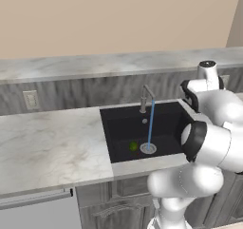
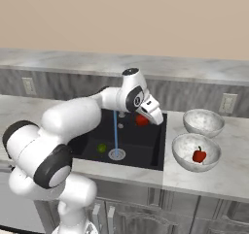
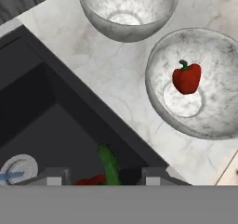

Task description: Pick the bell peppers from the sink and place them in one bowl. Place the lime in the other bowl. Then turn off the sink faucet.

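Lime sits on the sink floor, left of the running faucet stream. I see my fingers pinching a red pepper above the basin's right side. Right again, on the table, a second pepper lies in the nearer bowl.

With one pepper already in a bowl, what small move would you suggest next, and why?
Probably carry the held pepper right, over the nearer bowl. The tool is shut on it above the sink, and the first pepper already lies there; the far bowl suits the lime.
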